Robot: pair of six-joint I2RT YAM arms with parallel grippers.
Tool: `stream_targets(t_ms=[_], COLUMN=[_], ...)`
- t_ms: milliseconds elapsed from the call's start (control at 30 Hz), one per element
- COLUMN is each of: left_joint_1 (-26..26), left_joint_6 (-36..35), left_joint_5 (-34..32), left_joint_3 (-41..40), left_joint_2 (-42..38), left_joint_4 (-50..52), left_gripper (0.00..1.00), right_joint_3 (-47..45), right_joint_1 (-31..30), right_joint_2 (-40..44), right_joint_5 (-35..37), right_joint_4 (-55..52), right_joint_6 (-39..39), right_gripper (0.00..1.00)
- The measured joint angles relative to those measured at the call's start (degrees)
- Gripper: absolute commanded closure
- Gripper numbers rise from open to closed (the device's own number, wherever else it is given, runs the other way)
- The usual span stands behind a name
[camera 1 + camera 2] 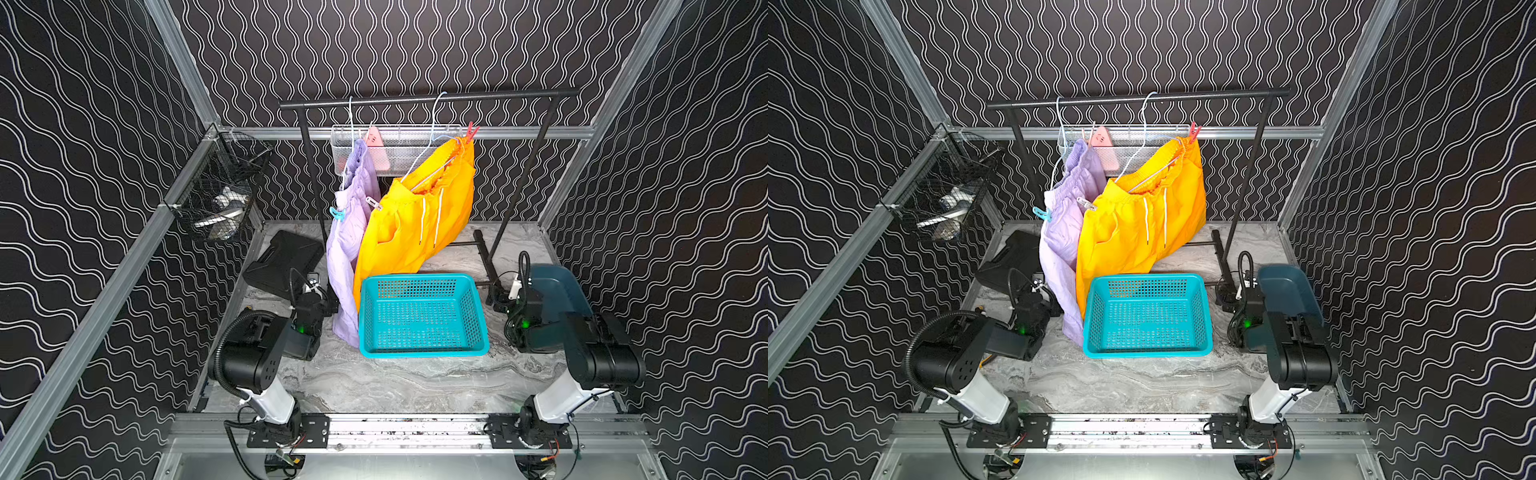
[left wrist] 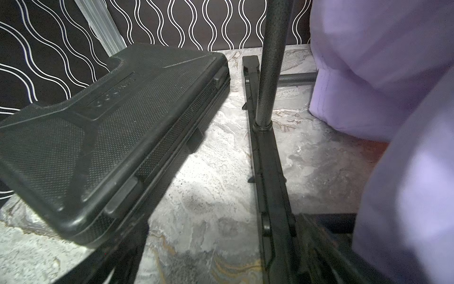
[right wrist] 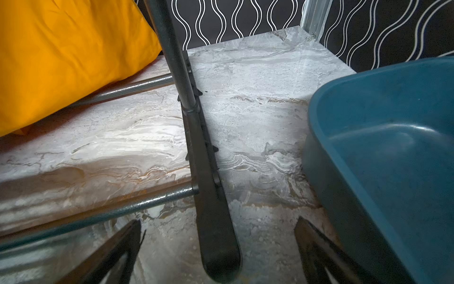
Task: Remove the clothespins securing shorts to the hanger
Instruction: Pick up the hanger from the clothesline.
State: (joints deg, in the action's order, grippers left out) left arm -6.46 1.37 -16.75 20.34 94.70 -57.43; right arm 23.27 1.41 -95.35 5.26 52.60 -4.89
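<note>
While parked at nine and three o'clock of the basket (image 1: 422, 352), found left gripper (image 2: 224, 221) and right gripper (image 3: 217, 221) spread, empty. Saw orange shorts (image 1: 415, 224), lilac shorts (image 1: 347, 249) at twelve o'clock, clothespins (image 1: 470, 132) clipped on.

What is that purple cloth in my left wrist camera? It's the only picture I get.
Observer: Those are the lilac shorts, hanging from the black rail.
Operator: Is a peg on them?
Observer: Yes, a light blue clothespin is clipped at the lower end of their waistband.
Operator: Are there more shorts?
Observer: Yes, orange shorts hang right beside them, with a red clothespin at the upper end of their waistband.
</note>
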Motion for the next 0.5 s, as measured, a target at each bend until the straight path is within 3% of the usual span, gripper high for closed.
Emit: stream_targets(t_ms=[500], left_joint_1=[0.07], left_joint_6=[0.0], left_joint_5=[0.0], left_joint_3=[0.0], left_joint_2=[0.07], left_joint_4=[-0.11], left_gripper=[0.01], right_joint_3=[0.0], right_joint_1=[0.0], right_joint_2=[-0.02], right_joint_5=[-0.17], right_joint_4=[0.33], right_joint_6=[0.0], right_gripper=[0.0])
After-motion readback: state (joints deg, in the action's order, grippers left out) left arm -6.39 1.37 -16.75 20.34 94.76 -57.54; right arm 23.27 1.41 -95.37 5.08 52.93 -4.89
